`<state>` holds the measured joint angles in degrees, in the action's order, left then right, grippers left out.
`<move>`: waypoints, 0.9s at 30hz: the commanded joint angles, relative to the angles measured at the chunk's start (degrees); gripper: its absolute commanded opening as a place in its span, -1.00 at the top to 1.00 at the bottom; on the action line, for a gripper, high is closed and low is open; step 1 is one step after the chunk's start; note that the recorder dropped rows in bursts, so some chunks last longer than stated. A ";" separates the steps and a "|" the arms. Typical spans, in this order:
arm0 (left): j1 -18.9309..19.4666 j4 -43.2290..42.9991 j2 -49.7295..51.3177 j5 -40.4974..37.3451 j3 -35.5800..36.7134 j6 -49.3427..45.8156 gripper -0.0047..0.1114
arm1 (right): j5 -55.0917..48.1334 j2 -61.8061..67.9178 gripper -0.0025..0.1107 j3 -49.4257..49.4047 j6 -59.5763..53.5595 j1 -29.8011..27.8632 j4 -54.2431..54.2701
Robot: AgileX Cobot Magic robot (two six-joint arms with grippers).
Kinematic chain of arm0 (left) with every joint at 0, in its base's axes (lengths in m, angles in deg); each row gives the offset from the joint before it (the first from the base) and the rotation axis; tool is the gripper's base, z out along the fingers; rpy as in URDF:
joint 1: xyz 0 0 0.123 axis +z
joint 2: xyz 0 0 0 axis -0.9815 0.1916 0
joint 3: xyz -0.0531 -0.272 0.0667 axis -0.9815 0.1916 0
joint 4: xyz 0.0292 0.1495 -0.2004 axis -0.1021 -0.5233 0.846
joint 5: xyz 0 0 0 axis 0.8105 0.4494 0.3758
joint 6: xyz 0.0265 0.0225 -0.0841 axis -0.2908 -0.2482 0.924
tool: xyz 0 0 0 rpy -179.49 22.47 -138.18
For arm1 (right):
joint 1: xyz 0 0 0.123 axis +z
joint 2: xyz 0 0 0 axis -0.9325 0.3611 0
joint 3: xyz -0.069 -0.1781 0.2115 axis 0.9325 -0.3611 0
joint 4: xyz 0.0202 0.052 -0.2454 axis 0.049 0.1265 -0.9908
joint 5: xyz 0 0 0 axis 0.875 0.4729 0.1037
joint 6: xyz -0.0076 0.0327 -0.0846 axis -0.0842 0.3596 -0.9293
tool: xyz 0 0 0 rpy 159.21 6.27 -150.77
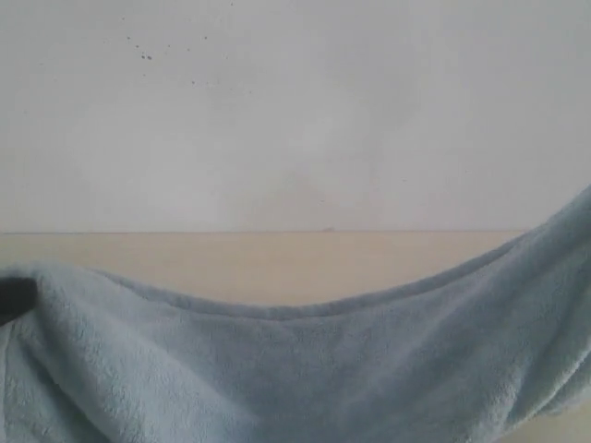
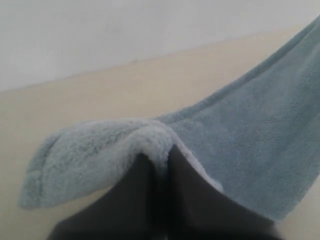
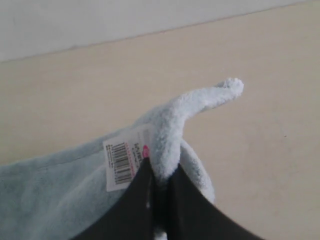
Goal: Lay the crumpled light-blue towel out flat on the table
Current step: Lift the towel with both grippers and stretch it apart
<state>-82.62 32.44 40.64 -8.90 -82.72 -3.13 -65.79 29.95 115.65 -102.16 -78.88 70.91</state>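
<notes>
Two grips carry the job at this point. The left pincer point(image 2: 159, 167) is closed on a bunched fold of the towel point(image 1: 323, 369) at one end of its top hem. The right pincer point(image 3: 161, 176) is clamped on the opposite corner, just beside the white barcode tag point(image 3: 124, 164).

The towel hangs between them as a broad sheet above the near side of the surface point(image 1: 277, 258). Its top hem sags in the middle and rises higher toward the right edge. A bare strip of the surface runs behind it to the far edge, where the wall point(image 1: 295, 111) begins. The lower part of the cloth drops out of view, so whether it touches the surface cannot be told.

I judge the task roughly half done: the cloth looks opened out and pulled fairly wide, with no tight crumple showing. What remains is to draw the hem taut, lay the sheet down flat and let go of both corners.
</notes>
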 commanded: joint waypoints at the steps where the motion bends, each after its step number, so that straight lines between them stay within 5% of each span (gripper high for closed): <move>1: -0.38 -1.79 -0.35 2.06 2.37 1.91 0.85 | -0.87 -2.19 0.96 0.06 1.34 5.41 -7.52; 7: -0.38 -1.24 0.34 11.93 2.37 2.03 0.85 | 0.16 -2.42 0.96 0.06 8.46 9.90 -21.97; 16: -0.38 0.33 10.65 20.34 1.79 -0.66 0.85 | 4.05 6.87 0.96 0.06 9.61 10.05 -22.16; 27: -0.38 3.24 29.18 21.78 -10.81 -0.75 0.85 | 23.87 18.03 0.96 0.06 9.73 9.89 -25.10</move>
<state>-82.83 34.41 65.33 11.86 -90.09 -3.53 -49.36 45.76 115.61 -92.37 -68.82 47.60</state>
